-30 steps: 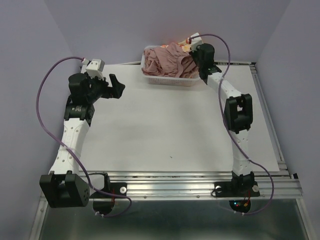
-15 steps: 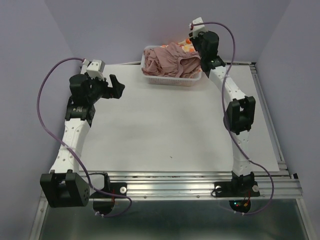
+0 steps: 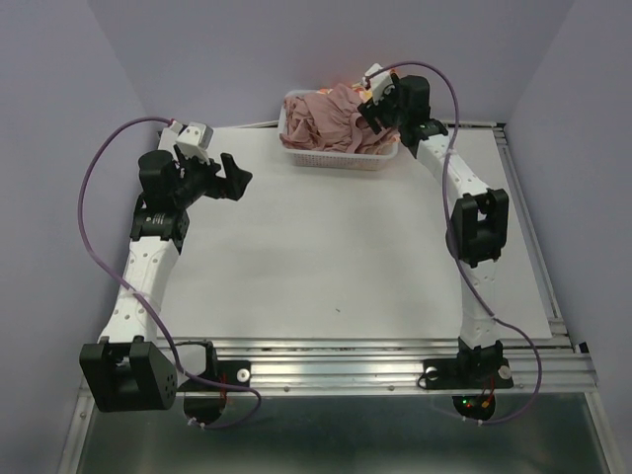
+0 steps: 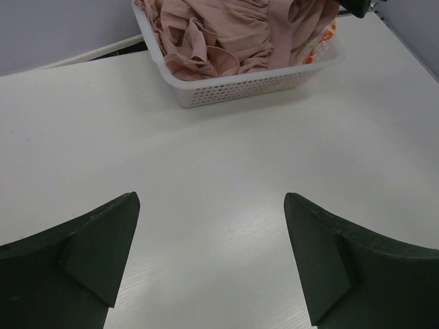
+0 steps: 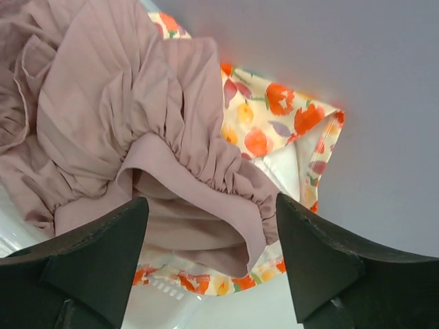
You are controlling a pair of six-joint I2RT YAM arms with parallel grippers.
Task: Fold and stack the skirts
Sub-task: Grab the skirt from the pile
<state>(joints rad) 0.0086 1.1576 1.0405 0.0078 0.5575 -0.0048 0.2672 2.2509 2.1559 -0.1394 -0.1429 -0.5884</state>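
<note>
Nothing folded yet: the pink ruffled skirt [image 5: 116, 130] lies heaped over the floral-print skirt [image 5: 274, 116] in the white mesh basket [image 4: 240, 88]. Right tool [image 5: 211, 205] hovers above them, jaws apart, empty. Left tool [image 4: 211, 202] hangs wide apart over the surface [image 3: 326, 247].

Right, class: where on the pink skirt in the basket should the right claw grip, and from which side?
Probably the gathered waistband of the pink skirt: a thick raised ridge lying on top of the heap, near the printed skirt. Come from above, open right claw straddling the band; the walls of the white mesh basket block any side approach.
</note>
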